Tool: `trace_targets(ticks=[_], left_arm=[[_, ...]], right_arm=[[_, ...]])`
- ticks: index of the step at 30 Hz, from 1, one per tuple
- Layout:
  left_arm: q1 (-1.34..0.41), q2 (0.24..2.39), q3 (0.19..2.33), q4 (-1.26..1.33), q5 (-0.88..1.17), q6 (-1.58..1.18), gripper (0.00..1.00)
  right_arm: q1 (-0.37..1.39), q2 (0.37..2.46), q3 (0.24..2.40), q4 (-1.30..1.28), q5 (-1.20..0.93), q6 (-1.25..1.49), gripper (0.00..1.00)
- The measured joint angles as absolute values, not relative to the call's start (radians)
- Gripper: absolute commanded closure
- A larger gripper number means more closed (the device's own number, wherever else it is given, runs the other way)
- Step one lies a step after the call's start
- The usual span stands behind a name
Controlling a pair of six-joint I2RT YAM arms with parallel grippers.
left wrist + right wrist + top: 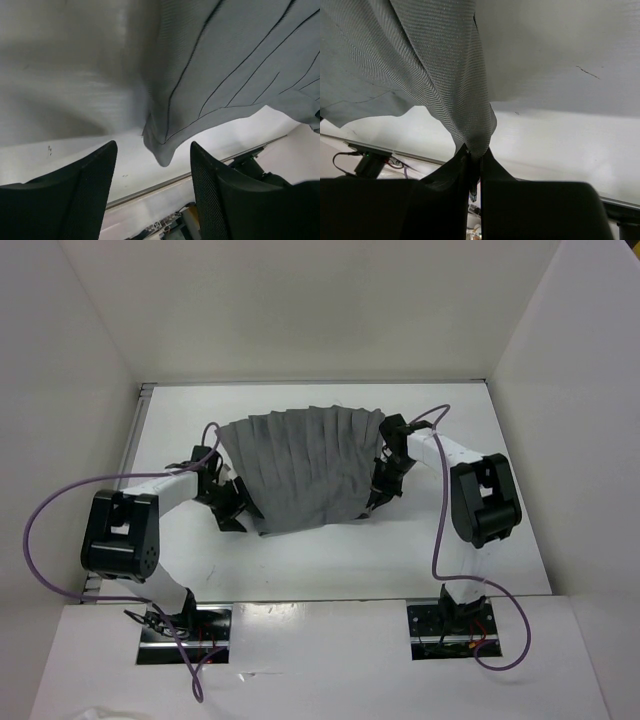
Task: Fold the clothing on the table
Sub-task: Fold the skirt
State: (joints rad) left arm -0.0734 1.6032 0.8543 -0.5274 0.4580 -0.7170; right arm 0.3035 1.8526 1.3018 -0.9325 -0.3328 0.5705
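Clothing (305, 470) sits spread in the middle of the counter (300, 560), mid-fold I'd say. My right end effector (476, 159) is clamped on its edge. My left end effector (152, 162) is apart, with a corner dangling between. Next up: pinch that corner, then fold across.

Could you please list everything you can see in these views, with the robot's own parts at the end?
clothing: one, grey, pleated, mid-table between the grippers
table: one, glossy white, under the clothing
walls: three, white, around the table
front ledge: one, white, near edge
mounting plates: two, black, on the ledge
cables: two, purple, one looping from each arm
left gripper: one, black, open, a clothing corner between its fingers
right gripper: one, black, shut on the clothing's right edge
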Motion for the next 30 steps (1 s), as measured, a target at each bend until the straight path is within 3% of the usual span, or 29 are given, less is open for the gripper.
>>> trace_targets(ticks=[6,10,11,12,18,26,30], left_arm=[[-0.089,1.617,0.858,-0.463,0.432,-0.742,0.33],[-0.104,1.665,0.86,-0.426,0.433,-0.761,0.59],[-0.11,1.678,0.861,-0.418,0.439,-0.766,0.85],[-0.117,1.692,0.863,-0.408,0.447,-0.772,1.0],[-0.149,1.764,0.915,-0.404,0.49,-0.773,1.0],[-0.086,1.863,1.227,-0.431,0.393,-0.731,1.0],[-0.076,1.838,1.197,-0.391,0.394,-0.712,1.0]], right_arm=[[0.303,1.858,1.302,-0.944,-0.336,0.566,1.0],[0.303,1.858,1.302,-0.944,-0.337,0.563,1.0],[0.303,1.858,1.301,-0.943,-0.337,0.563,1.0],[0.303,1.858,1.301,-0.942,-0.337,0.563,1.0],[0.303,1.859,1.311,-0.935,-0.335,0.565,1.0],[0.304,1.888,1.444,-0.879,-0.328,0.571,1.0],[0.316,1.877,1.364,-0.847,-0.332,0.57,1.0]])
